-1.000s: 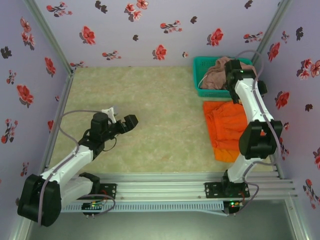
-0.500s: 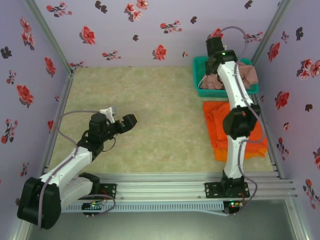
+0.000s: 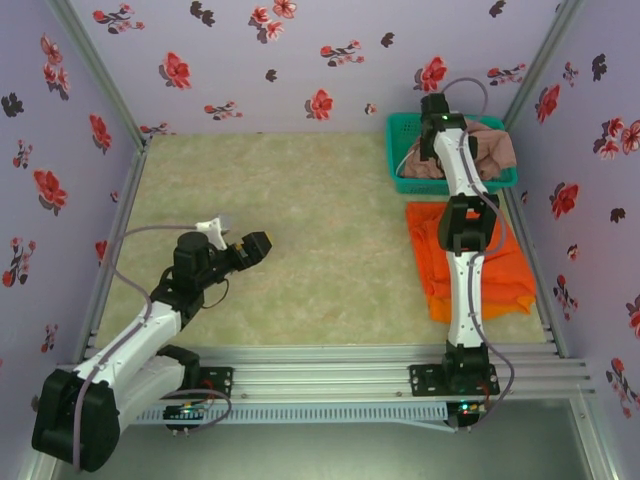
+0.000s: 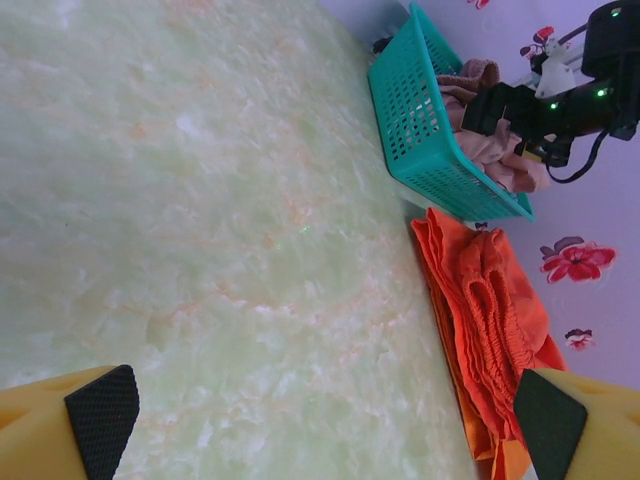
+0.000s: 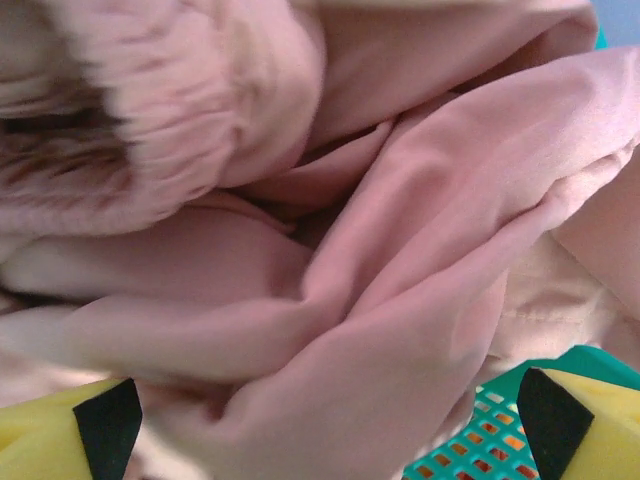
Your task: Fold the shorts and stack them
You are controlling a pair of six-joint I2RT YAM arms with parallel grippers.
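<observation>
Right arm (image 3: 462, 230) is straighter than before. Right fingers (image 5: 108, 428) are spread wide, now close over the one pink shorts (image 5: 330, 250) in the one teal basket (image 3: 399, 135). Left fingers (image 4: 100, 420) are spread wide, drawn back slightly over the tabletop (image 3: 300, 200). Orange shorts (image 3: 470, 262) heap lies well right of them; count unclear.
</observation>
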